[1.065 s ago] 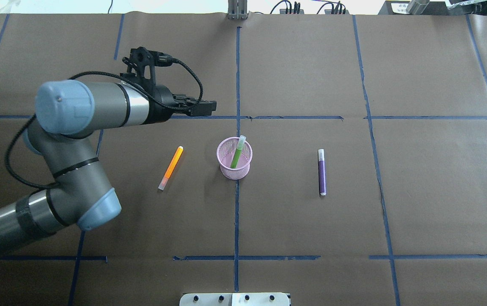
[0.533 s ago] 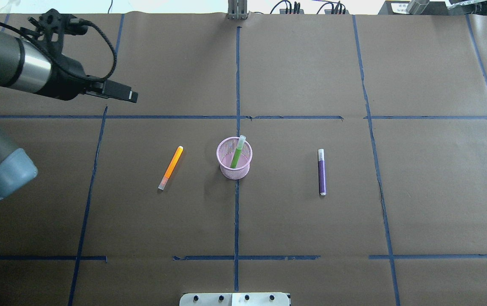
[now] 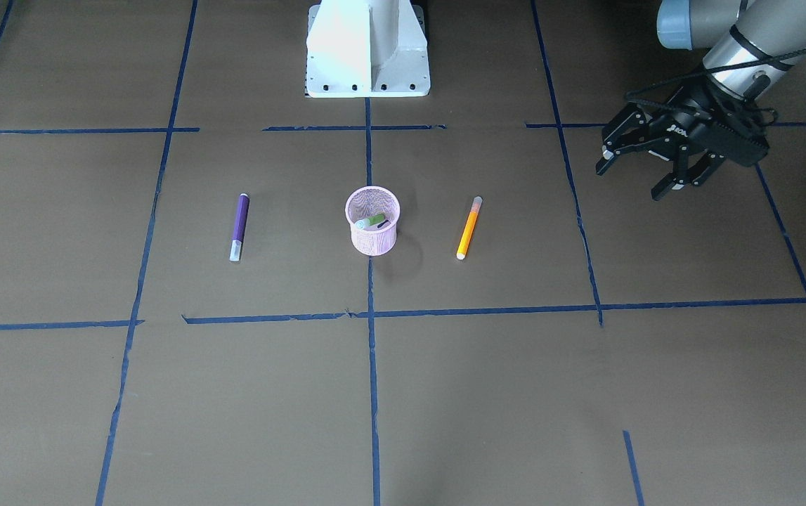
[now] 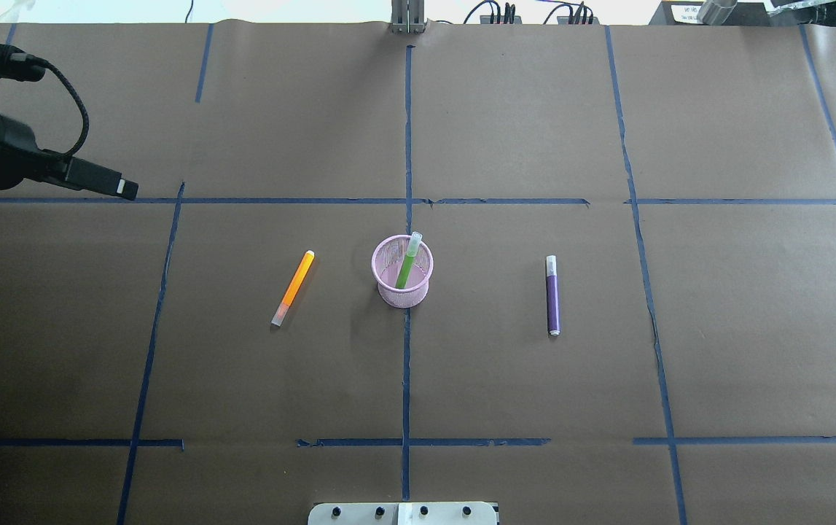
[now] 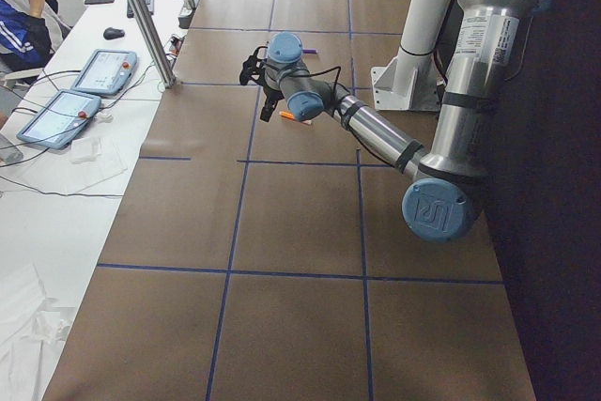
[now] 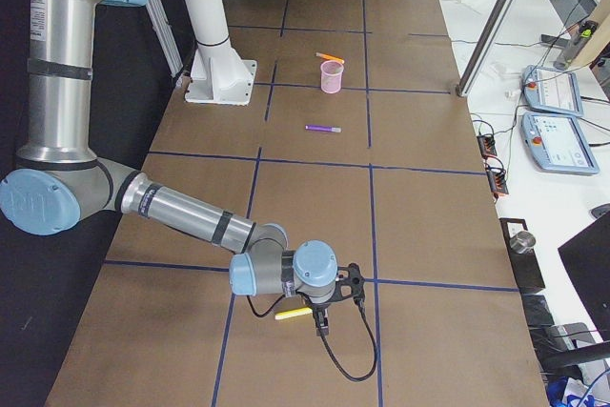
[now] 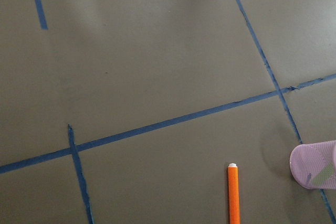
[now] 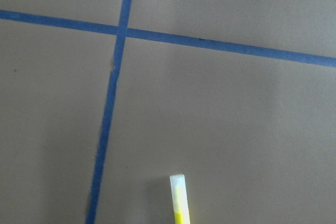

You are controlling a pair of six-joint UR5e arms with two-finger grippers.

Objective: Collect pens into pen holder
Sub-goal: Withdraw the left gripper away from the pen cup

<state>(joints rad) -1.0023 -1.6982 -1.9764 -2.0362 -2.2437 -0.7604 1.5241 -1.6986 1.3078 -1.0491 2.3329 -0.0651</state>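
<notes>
The pink mesh pen holder (image 4: 401, 290) stands upright at the table's middle, also seen in the front view (image 3: 373, 240). A green pen (image 4: 408, 262) leans inside it. An orange pen (image 4: 294, 286) lies flat to its left and a purple pen (image 4: 552, 295) to its right. My left gripper (image 3: 627, 183) is open and empty, far to the left of the orange pen (image 3: 469, 226). My right gripper (image 6: 324, 316) shows only in the exterior right and left views, beside a yellow pen (image 6: 294, 314); I cannot tell whether it is open or shut.
The white robot base (image 3: 367, 49) stands at the table's near edge. Blue tape lines (image 4: 407, 364) cross the brown table cover. A metal post (image 6: 491, 26) and tablets (image 6: 553, 92) stand on the operators' side.
My left arm has pulled back to the left, from just behind the pen holder to the table's far left edge. The pens and the holder have not moved.
</notes>
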